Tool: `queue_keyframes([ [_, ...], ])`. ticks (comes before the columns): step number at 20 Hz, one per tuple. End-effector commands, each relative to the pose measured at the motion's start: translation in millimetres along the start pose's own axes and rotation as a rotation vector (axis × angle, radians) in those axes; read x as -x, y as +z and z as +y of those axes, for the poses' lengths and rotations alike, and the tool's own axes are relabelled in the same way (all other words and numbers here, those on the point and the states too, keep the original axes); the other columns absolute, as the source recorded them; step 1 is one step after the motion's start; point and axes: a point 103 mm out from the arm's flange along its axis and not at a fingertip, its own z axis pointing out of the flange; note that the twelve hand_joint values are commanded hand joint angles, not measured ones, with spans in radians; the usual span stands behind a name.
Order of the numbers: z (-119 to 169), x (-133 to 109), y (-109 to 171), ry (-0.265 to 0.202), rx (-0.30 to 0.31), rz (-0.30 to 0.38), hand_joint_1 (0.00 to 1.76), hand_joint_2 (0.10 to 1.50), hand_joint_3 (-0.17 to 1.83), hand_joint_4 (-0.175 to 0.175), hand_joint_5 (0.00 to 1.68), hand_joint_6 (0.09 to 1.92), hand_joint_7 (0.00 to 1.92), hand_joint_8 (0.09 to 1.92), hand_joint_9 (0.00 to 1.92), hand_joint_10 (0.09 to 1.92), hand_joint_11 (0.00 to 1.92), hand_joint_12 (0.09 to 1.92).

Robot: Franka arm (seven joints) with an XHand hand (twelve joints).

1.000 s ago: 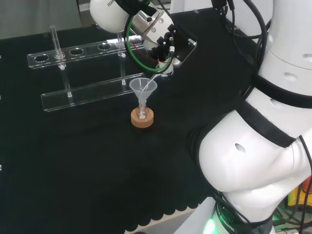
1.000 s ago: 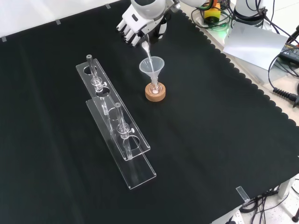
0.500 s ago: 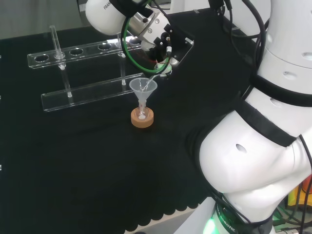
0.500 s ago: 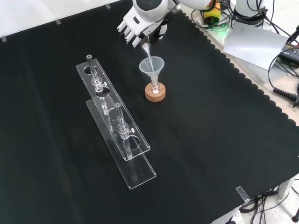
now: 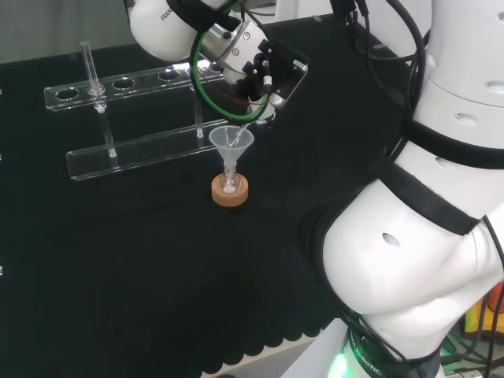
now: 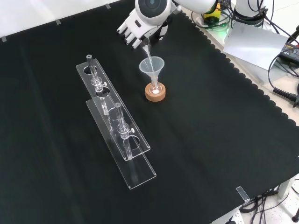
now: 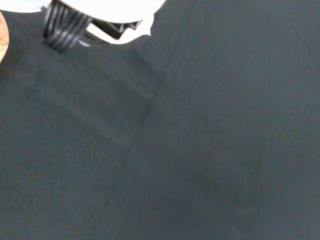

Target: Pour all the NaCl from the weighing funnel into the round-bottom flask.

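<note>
1. The hand (image 6: 140,28) hangs over the far part of the bench (image 6: 224,130) in the front view, its fingers (image 6: 130,36) curled round the upper end of a thin clear weighing funnel (image 6: 146,52).
2. The weighing funnel slants down from the fingers, and its lower tip sits inside the mouth of a clear cone-shaped funnel (image 6: 152,66).
3. That cone funnel stands upright with its stem in the neck of a small round-bottom flask (image 6: 154,88), which rests in a cork ring (image 6: 155,94) on the black cloth.
4. A small white patch shows low in the flask in both the head and front views; it looks like powder, though the glass makes this hard to tell for sure.
5. In the head view the hand (image 5: 256,67) is above and just right of the cone funnel (image 5: 231,142), with the cork ring (image 5: 230,190) below it.
6. A clear plastic rack (image 6: 114,121) with round holes stands to the left of the flask in the front view, well apart from it, with thin clear tubes (image 6: 95,74) upright in it.
7. Part of some dark lettering shows on the white arm link (image 5: 157,27) near the hand in the head view; it is cut off and cannot be read.
8. The wrist view shows black cloth, a blurred white part of the hand (image 7: 110,12) and an edge of the cork ring (image 7: 1,40).
</note>
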Motion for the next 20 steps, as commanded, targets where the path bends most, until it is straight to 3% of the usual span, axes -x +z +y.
queue_keyframes([
  [1,0.3,-0.8,-0.5,0.005,-0.004,-0.017,1.09,0.66,0.82,0.150,1.10,1.05,0.58,0.65,0.76,0.52,0.36,1.33],
  [20,1.3,-6.2,-7.6,0.021,-0.033,-0.117,1.09,0.66,0.82,0.164,1.10,1.05,0.58,0.66,0.75,0.52,0.34,1.33],
])
